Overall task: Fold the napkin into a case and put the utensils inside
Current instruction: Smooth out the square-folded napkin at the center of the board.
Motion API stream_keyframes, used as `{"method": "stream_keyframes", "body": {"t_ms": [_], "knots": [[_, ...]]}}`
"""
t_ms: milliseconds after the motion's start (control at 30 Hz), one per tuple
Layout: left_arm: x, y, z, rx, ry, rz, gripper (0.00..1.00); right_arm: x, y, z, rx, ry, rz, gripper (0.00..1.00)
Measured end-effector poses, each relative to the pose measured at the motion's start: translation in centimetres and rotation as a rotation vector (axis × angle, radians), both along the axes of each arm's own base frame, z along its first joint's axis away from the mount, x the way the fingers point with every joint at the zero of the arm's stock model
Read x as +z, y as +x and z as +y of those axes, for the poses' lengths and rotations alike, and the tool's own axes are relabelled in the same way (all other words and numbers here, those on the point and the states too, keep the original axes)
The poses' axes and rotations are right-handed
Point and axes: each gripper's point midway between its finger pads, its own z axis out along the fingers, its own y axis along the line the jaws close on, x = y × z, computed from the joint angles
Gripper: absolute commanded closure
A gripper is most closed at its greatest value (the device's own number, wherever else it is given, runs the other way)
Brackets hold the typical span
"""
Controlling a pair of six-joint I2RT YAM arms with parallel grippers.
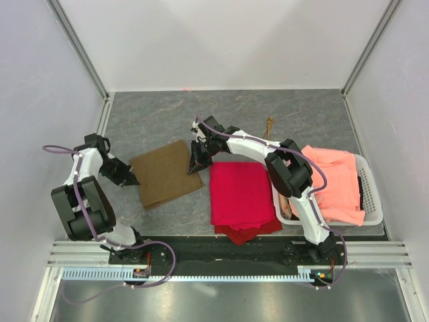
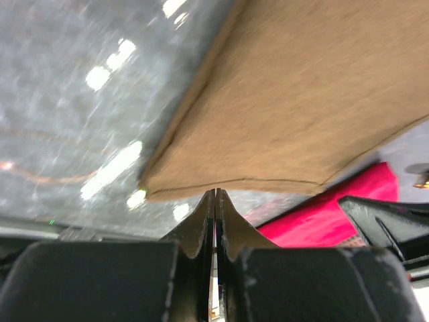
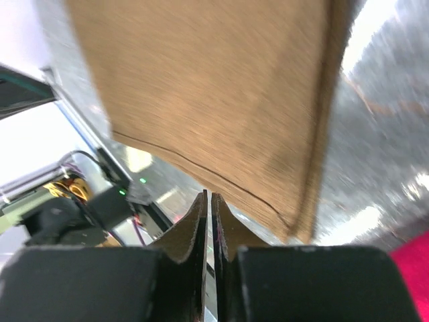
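Pincers closed at napkin edges, perhaps pinching.

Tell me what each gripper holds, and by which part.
Cannot tell: the left gripper and right gripper, both shut, sit at opposite napkin edges; no pinched fabric shows.

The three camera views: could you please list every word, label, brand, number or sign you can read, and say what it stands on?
None: there is no readable text in any view.
The napkin, red cloth, salmon cloth and white basket show no print.
The small boards at the arm bases are too small to read.
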Motion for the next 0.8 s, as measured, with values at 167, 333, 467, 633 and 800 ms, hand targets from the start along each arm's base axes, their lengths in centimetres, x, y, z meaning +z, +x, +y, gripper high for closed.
{"method": "stream_keyframes", "body": {"t_ms": [167,333,467,633,800], "knots": [[-2.1,1.3,0.2,-0.001,-0.035,0.035,0.96,0.5,0.8,0.7,-0.003,0.022,-0.024,0.90],[-5.1,1.7,0.5,-0.001,-0.059,0.120,0.96,-1.7,0.4,0.3,-0.006,-0.009,0.005,0.91],[-6.0,2.9,1.2,-0.011,-0.064,0.147,0.96,-3.6,-0.7,-0.8,-0.007,-0.049,0.044,0.92],[-5.8,5.4,2.3,-0.064,-0.022,0.094,0.96,-3.8,-0.9,-0.7,-0.009,-0.050,0.047,0.90],[-5.3,6.6,2.3,-0.115,0.032,0.065,0.93,-1.8,0.7,0.6,-0.029,-0.011,0.008,0.77]]}}
